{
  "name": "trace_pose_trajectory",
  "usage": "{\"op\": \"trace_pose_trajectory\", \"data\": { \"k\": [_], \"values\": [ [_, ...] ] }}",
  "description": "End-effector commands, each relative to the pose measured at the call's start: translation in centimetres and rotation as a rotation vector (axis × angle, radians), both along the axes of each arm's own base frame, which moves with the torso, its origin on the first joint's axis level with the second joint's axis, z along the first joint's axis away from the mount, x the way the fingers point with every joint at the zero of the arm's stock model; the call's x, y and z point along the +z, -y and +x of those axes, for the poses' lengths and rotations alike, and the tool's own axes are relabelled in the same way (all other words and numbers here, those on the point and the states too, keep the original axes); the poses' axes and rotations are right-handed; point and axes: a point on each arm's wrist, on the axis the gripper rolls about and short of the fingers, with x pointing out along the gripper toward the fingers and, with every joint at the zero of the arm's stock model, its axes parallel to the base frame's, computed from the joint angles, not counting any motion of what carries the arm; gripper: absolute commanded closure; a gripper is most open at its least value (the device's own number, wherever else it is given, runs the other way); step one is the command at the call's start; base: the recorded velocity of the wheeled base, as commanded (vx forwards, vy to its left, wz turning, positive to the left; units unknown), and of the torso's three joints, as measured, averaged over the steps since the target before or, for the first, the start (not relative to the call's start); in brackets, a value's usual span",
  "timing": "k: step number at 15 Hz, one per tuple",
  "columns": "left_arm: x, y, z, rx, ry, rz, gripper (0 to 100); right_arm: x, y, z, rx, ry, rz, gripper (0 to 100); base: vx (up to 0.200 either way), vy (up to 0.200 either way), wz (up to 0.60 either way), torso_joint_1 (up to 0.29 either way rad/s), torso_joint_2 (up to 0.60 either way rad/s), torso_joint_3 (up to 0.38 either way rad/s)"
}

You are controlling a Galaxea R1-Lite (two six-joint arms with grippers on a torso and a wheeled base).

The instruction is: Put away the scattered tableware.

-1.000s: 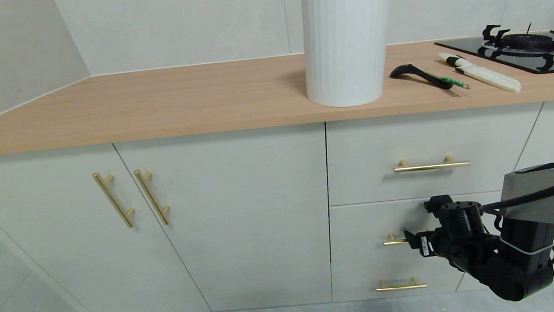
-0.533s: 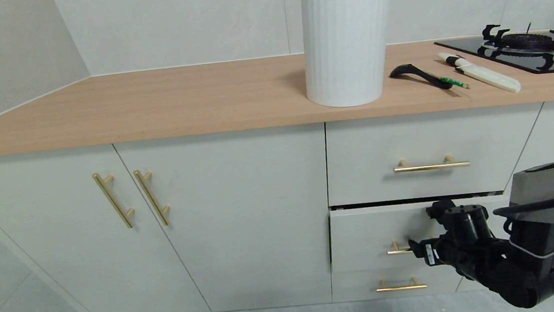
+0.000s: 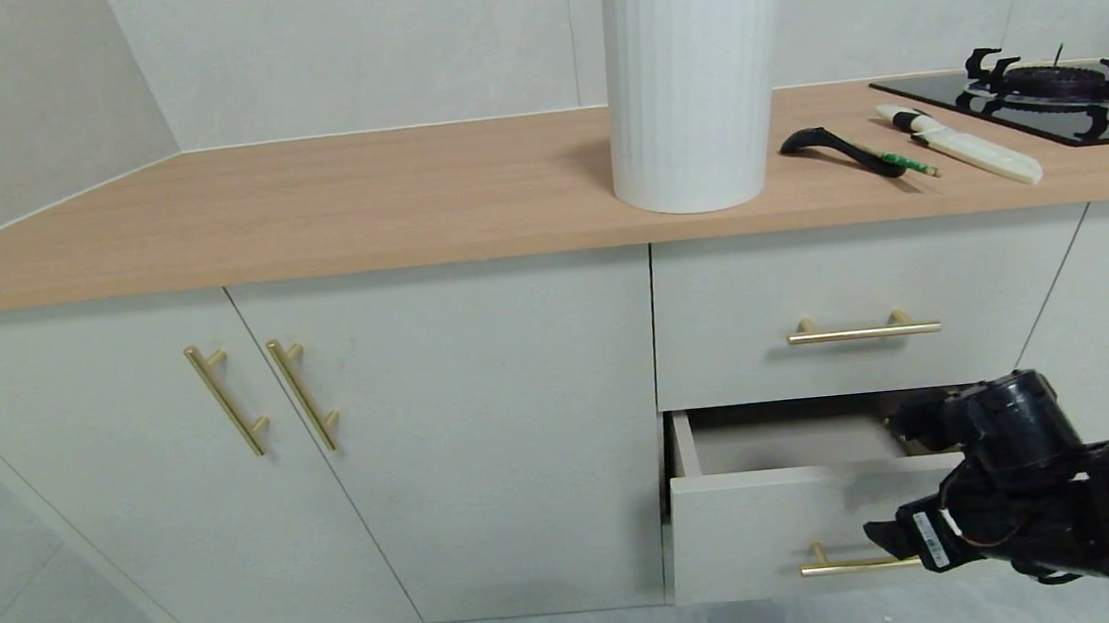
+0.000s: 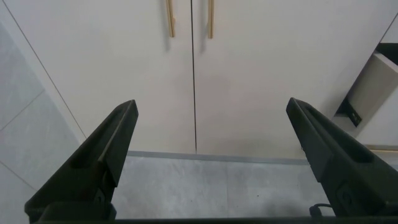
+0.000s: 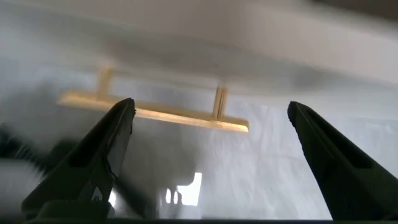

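The left gripper point(image 4: 211, 109) hangs low in front of the double cabinet doors point(image 4: 193, 74) with its jaws spread wide and nothing between them, the grey floor point(image 4: 205, 186) just below. The right gripper point(image 5: 210, 109) is low on the robot's right, at the front of the middle drawer point(image 3: 783, 517). Its jaws are parted too and hold nothing. The gold drawer handle point(image 3: 853, 563) lies just ahead of them, and the blur keeps me from telling whether a fingertip touches it. That drawer stands open, showing a bare pale floor inside. The top drawer point(image 3: 863, 279) above it is shut, its own gold handle point(image 3: 864, 332) level. To the left of the drawers, the two doors carry a pair of upright gold bars point(image 3: 266, 397) side by side. On the wooden worktop point(image 3: 355, 208) above, the scattered tableware lies to the right of a tall white ribbed container point(image 3: 690, 79). A black-handled utensil point(image 3: 837, 150) lies nearest the container, and a thin green stick point(image 3: 911, 164) lies at its near end. A white knife point(image 3: 967, 150) with a dark band lies just beyond them. All three are near the worktop's front edge, above the drawers. Farther right and back sits a black gas hob point(image 3: 1048, 98), against the tiled wall point(image 3: 371, 46).
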Motion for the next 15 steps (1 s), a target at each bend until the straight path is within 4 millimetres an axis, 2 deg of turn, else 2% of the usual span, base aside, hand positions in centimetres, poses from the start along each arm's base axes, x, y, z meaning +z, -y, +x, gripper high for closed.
{"op": "trace_pose_trajectory", "data": {
  "k": [1,3,4,10,15],
  "values": [
    [0.0,0.0,0.0,0.0,-0.001,0.0,0,7.7,-0.1,-3.4,0.054,0.198,0.094,0,0.0,0.0,0.0,0.0,0.0,0.0],
    [0.0,0.0,0.0,0.0,-0.001,0.0,0,8.0,-0.3,-2.9,0.03,0.231,0.137,0,0.0,0.0,0.0,0.0,0.0,0.0],
    [0.0,0.0,0.0,0.0,-0.001,0.0,0,7.5,-0.7,-2.1,0.002,0.238,0.168,0,0.0,0.0,0.0,0.0,0.0,0.0],
    [0.0,0.0,0.0,0.0,-0.001,0.0,0,2.0,-2.5,2.3,-0.086,0.243,0.207,0,0.0,0.0,0.0,0.0,0.0,0.0],
    [0.0,0.0,0.0,0.0,-0.003,0.0,0,-0.2,-2.9,3.3,-0.116,0.23,0.173,0,0.0,0.0,0.0,0.0,0.0,0.0]
  ]
}}
